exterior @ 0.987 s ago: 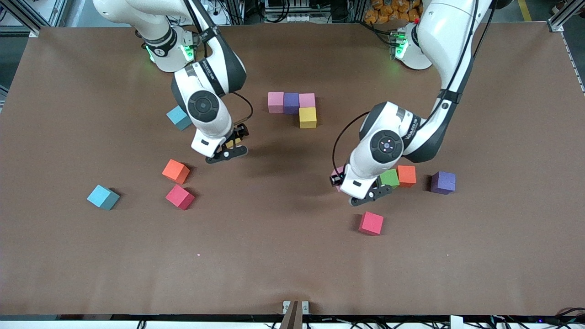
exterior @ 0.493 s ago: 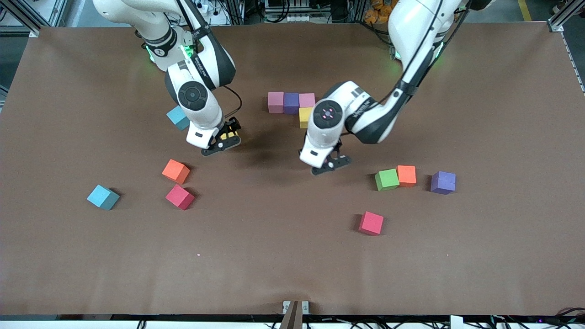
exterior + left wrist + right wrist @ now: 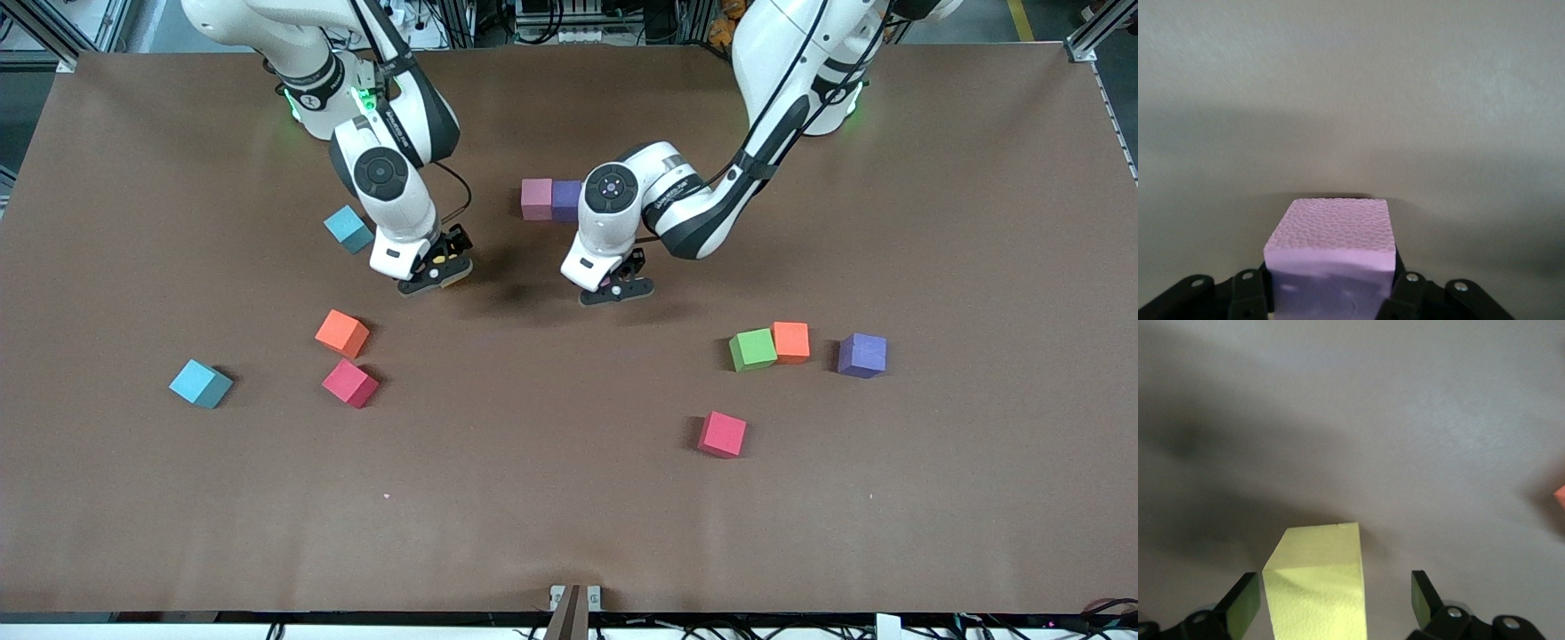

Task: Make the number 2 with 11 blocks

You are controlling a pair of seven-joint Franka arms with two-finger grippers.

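My left gripper is shut on a pink block and hangs over bare table beside the placed row. Of that row, a pink cube and a purple cube show, touching; the left wrist hides whatever adjoins them. My right gripper is open around a yellow block, one finger beside it and a gap at the other. Loose blocks lie around: orange, red, green touching orange, purple, red.
Two teal cubes lie toward the right arm's end, one beside the right wrist, the other nearer the front camera. The brown table is bare along its front.
The left arm has swung from beside the green block toward the placed row, carrying the pink block, and now covers part of that row. The right gripper shifted slightly toward the robots' bases.
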